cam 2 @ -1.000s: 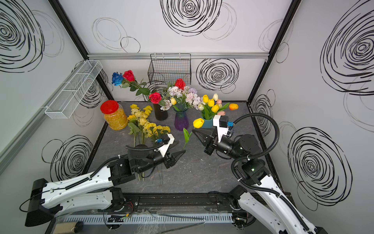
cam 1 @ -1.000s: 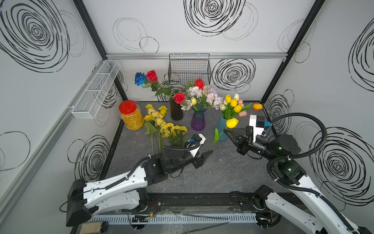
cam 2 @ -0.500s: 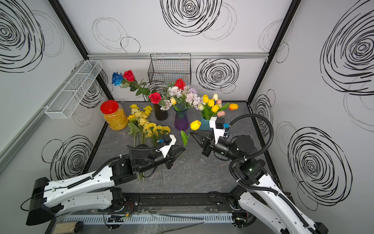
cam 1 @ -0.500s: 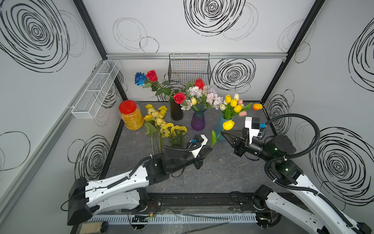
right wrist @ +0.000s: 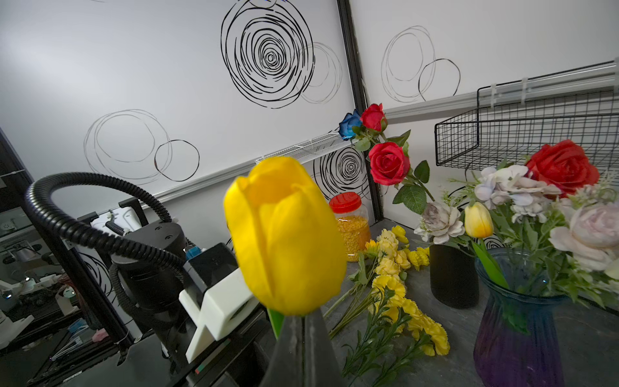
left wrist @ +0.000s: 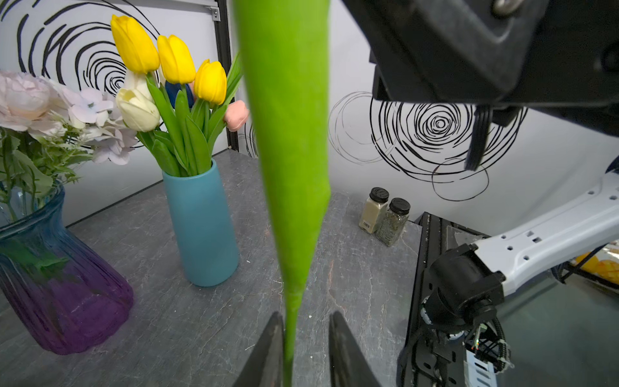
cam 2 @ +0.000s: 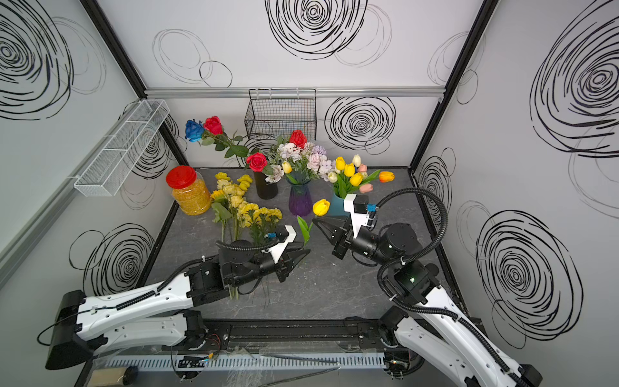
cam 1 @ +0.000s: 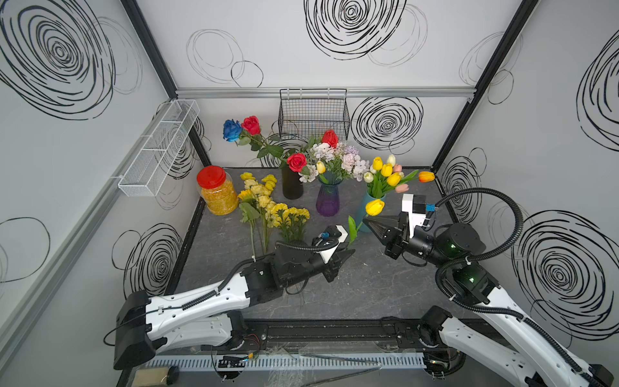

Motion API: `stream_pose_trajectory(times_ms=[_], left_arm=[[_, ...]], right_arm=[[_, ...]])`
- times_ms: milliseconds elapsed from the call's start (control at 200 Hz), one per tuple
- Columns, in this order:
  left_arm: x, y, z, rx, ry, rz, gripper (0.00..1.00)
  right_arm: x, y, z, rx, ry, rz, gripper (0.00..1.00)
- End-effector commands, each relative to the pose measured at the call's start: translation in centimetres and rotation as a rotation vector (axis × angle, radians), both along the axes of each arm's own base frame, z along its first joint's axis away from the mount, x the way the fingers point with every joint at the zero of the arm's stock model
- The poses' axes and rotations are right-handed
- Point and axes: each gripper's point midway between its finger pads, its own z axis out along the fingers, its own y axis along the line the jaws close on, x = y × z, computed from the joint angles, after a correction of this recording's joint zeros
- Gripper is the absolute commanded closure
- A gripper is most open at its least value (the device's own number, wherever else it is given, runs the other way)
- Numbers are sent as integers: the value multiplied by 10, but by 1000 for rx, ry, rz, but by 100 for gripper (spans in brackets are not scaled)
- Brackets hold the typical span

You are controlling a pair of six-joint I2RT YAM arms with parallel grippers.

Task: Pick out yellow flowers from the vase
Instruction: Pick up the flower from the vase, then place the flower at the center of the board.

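Observation:
My right gripper (cam 1: 365,221) is shut on the stem of a yellow tulip (cam 1: 374,207) just under the bloom, and holds it in the air in front of the teal vase (cam 2: 336,205). The bloom stands in the middle of the right wrist view (right wrist: 284,234). The tulip's green stem and leaf (left wrist: 288,134) run down between the fingers of my left gripper (cam 1: 351,252). The stem lies against one finger (left wrist: 273,338), with a gap to the other, so the jaws stand open. More yellow tulips (left wrist: 174,60) stand in the teal vase. One yellow tulip (cam 1: 320,166) sits in the purple vase (cam 1: 328,200).
A pile of yellow flowers (cam 1: 268,204) lies on the table at the left, beside a red-lidded jar (cam 1: 216,191). A black vase (cam 1: 292,187) holds red and blue roses. Two spice jars (left wrist: 385,217) stand at the right edge. A wire basket (cam 1: 313,114) hangs on the back wall.
The right gripper has carried the tulip left and lower, toward the left arm. The left gripper has come up to the stem and its jaws have narrowed around it.

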Motion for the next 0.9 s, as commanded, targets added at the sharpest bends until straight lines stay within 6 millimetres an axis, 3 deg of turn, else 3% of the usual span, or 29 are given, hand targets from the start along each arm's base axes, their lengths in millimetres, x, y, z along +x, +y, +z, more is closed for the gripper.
stream_pose_trajectory(times_ms=[0,175,280,375,440,560,685,796,896], left_arm=[[0,-4,18,-44,-34,-2,80],[3,-3,16,-36,-22,20,93],[8,-2,5,8,12,68,98],[10,1,-9,58,61,104,100],[9,4,-19,83,99,126,100],[11,15,-42,124,188,192,100],[14,29,-76,183,326,259,100],[16,37,-107,192,487,303,100],[19,40,-135,188,645,316,100]], right_arm=[[0,-1,7,18,-32,-9,100],[2,-2,4,9,-27,-27,100],[7,-5,-3,-10,-13,-61,80],[14,-12,-16,-41,-11,-128,72],[19,-19,-27,-64,-12,-184,56],[22,-32,-43,-112,-26,-258,35],[27,-58,-55,-137,-47,-395,22],[27,-83,-58,-113,-72,-509,14],[24,-93,-59,-99,-93,-544,11]])
